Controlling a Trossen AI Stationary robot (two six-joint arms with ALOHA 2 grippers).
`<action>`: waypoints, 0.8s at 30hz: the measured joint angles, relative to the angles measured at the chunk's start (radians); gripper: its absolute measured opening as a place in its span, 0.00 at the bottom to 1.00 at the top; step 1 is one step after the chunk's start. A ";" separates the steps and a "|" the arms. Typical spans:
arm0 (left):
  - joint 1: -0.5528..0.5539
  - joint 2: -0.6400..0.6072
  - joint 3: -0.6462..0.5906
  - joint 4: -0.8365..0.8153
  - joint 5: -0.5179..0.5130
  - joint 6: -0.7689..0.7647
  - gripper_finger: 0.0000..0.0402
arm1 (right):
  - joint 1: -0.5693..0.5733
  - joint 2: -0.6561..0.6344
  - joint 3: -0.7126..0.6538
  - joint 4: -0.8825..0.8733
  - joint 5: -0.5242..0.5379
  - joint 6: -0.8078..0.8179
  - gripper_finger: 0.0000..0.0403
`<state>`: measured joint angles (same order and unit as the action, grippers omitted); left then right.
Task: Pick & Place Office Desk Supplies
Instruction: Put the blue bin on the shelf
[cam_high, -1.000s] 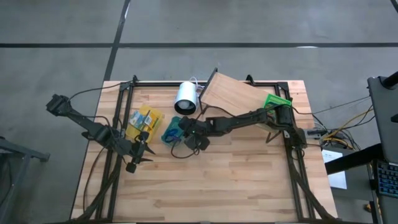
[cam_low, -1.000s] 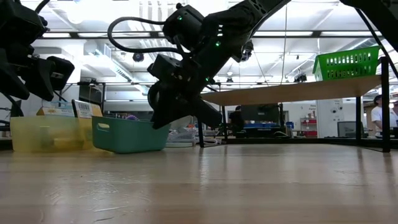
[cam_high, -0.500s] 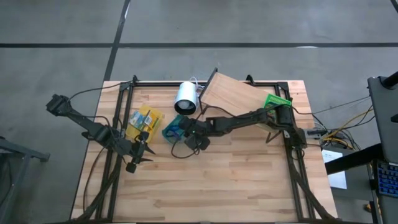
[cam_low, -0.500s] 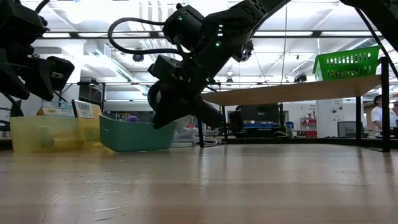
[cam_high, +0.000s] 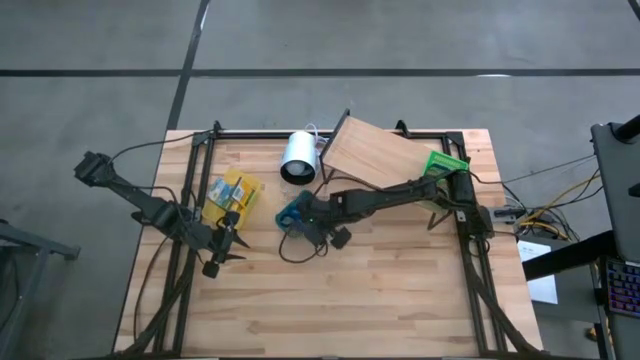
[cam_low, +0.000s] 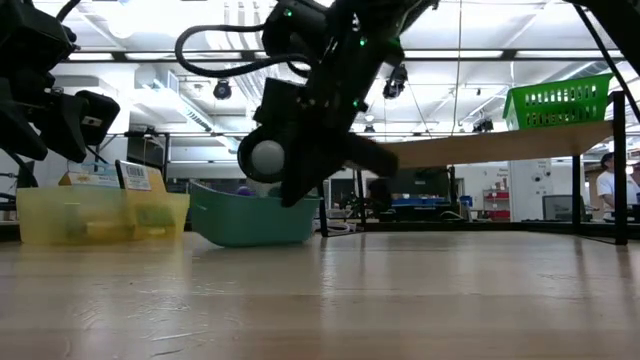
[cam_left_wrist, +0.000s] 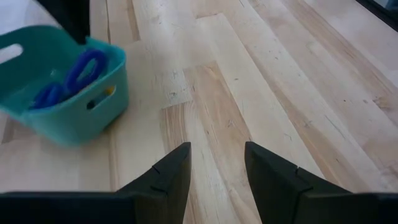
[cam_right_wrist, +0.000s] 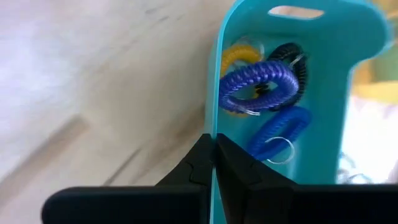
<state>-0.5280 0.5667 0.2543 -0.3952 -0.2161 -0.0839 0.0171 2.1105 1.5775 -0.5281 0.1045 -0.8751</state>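
Looking straight down, we find the right gripper (cam_high: 305, 216) at mid-table, pinched on the near wall of a teal bin (cam_high: 292, 213); the bin lies on the gripper's left, toward the yellow bin (cam_high: 230, 195) just beyond it. Our left gripper (cam_high: 226, 245) waits nearer the table's left edge, clear of both bins. A white cylinder (cam_high: 298, 157) and a slanted board (cam_high: 368, 152) sit behind, apart from the grip.

From table height, we see the teal bin (cam_low: 252, 212) flat on the wood, with the right gripper (cam_low: 290, 170) coming down onto its rim from above. The yellow bin (cam_low: 90, 212) stands flat just beside it.

Past our left fingers (cam_left_wrist: 168, 177), parted with nothing between them, the teal bin (cam_left_wrist: 74, 109) sits ahead and off to one side, blue coil bands (cam_left_wrist: 78, 71) inside it. The right arm is plainly the nearer of the two.

Through the right wrist, our fingers (cam_right_wrist: 208, 168) are shut tight on the bin's thin wall (cam_right_wrist: 214, 118), one inside and one outside. The bin's long axis runs straight away from the gripper, and blue (cam_right_wrist: 258, 84), yellow (cam_right_wrist: 239, 56) and black (cam_right_wrist: 289, 59) coil bands lie just beyond the clamped wall. We judge any coming shift of the bin turns on that edge-on hold.
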 joint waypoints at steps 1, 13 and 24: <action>0.000 0.000 0.000 0.000 0.000 0.000 0.38 | 0.007 0.000 0.012 -0.035 0.000 0.022 0.02; 0.000 0.000 0.000 -0.003 0.000 0.000 0.38 | 0.110 -0.090 0.042 -0.323 -0.003 0.118 0.02; 0.000 0.000 0.000 -0.001 0.000 0.000 0.38 | 0.244 -0.149 0.001 -0.505 0.015 0.355 0.02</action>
<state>-0.5279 0.5665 0.2543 -0.3963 -0.2161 -0.0841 0.2609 1.9611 1.5783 -1.0328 0.1190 -0.5198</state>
